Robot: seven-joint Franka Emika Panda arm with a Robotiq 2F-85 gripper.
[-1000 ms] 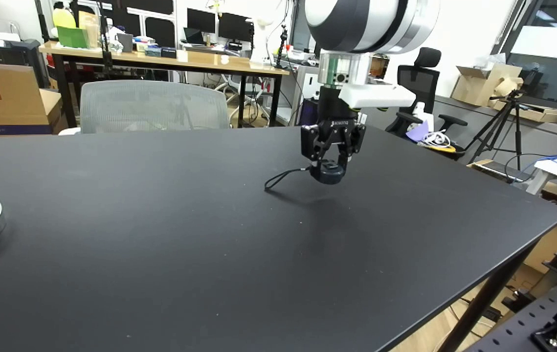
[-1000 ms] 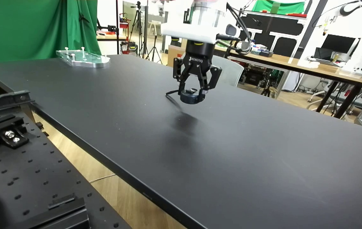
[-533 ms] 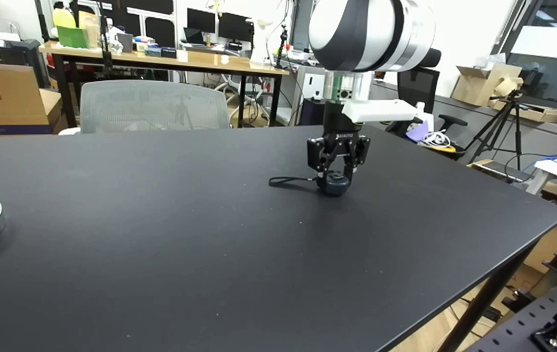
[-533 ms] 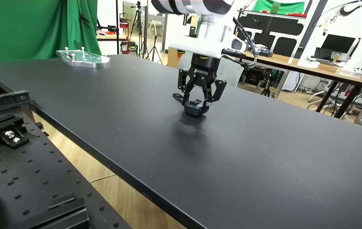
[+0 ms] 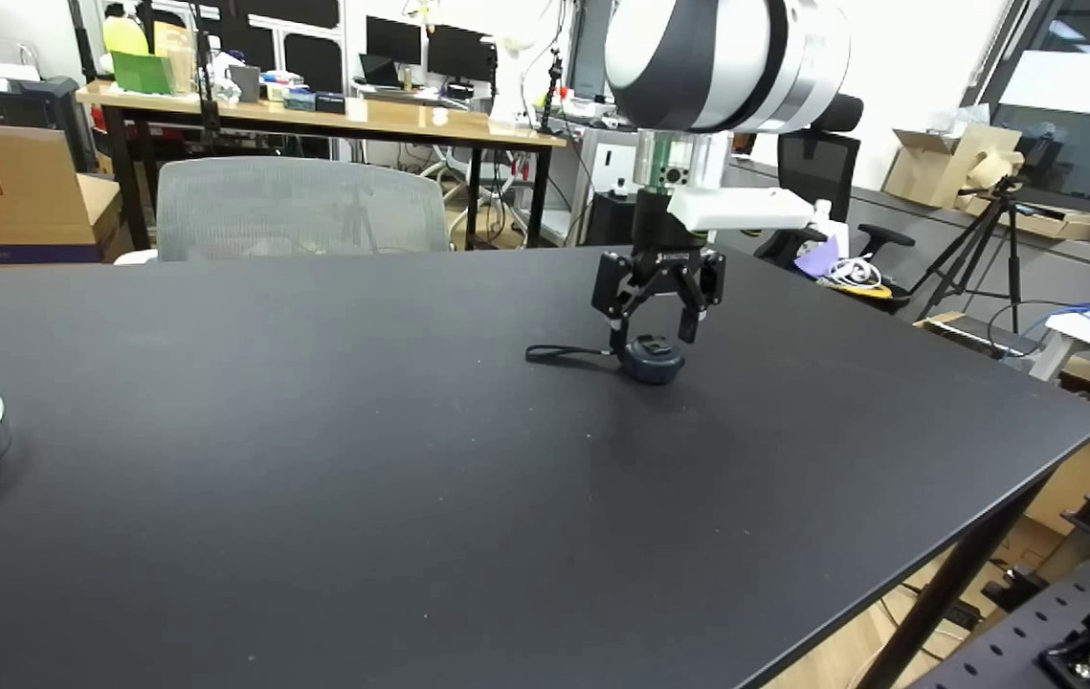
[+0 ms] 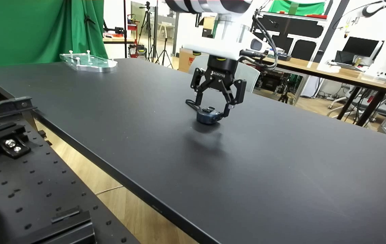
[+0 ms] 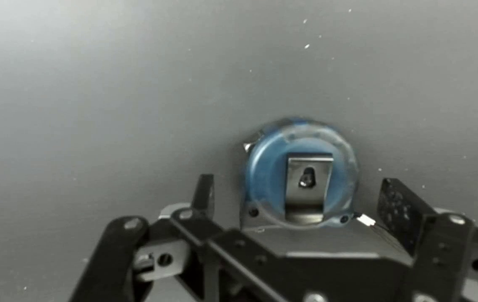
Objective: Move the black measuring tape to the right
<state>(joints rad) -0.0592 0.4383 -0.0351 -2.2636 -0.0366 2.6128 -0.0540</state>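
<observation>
The black measuring tape [image 5: 652, 364] lies flat on the dark table in both exterior views, its strap [image 5: 559, 352] stretched out to one side. Seen from above in the wrist view, the tape [image 7: 264, 167] is round and bluish with a metal clip on top. My gripper [image 6: 212, 107] is low over it with the jaws spread to either side. In the wrist view a gap shows between the case and each of the fingers [image 7: 404, 214] of my gripper [image 7: 297, 186]. The strap runs off past one finger and is partly hidden there.
The dark table [image 5: 363, 478] spreads around the tape. A clear plate with white posts [image 6: 89, 67] stands at a far end of it. A mesh chair [image 5: 300, 211] backs onto the table, and a perforated black base [image 6: 43, 169] lies beyond one edge.
A second ago the tape hung above the table in my gripper's hold. It came down onto the surface, and then the jaws opened and let it go, the hand rising slightly.
</observation>
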